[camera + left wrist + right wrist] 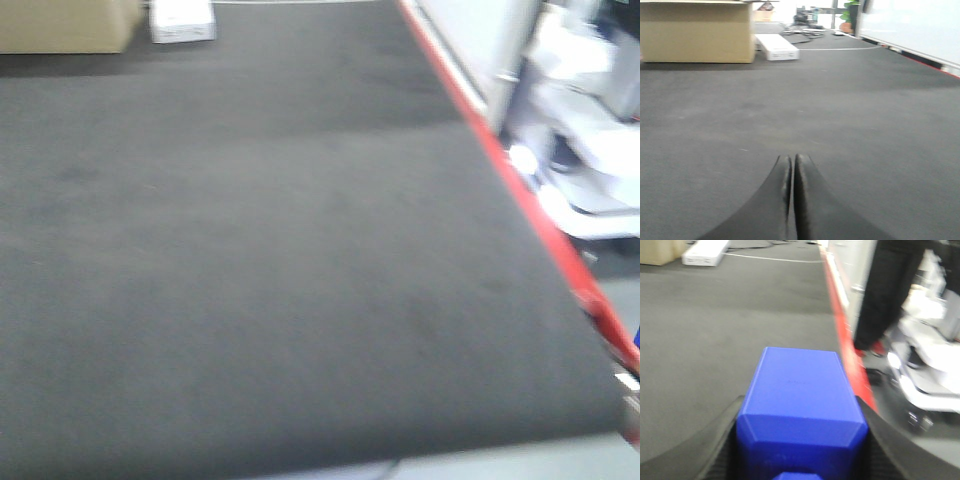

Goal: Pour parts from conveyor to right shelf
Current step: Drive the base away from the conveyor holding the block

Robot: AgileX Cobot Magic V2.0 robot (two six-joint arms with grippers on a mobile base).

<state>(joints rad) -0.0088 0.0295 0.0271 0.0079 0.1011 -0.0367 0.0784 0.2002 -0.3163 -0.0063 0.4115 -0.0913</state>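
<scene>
A glossy blue block, one of the parts (pixel 799 405), fills the bottom of the right wrist view, with a small stud at its near end. My right gripper (pixel 801 440) is shut on it, a dark finger pressing each side. It hangs above the dark grey conveyor (pixel 730 325) close to the red strip (pixel 845 340) along the belt's right side. My left gripper (pixel 792 165) is shut and holds nothing, well above the conveyor (pixel 840 110). In the front view the conveyor (pixel 250 260) shows no grippers on it. The right shelf is out of view.
A cardboard box (pixel 695 32) and a flat white box (pixel 777 47) stand at the belt's far end. Beyond the red strip (pixel 520 190) stands a person in dark trousers (pixel 885 295), with white equipment (pixel 590 130) on the floor.
</scene>
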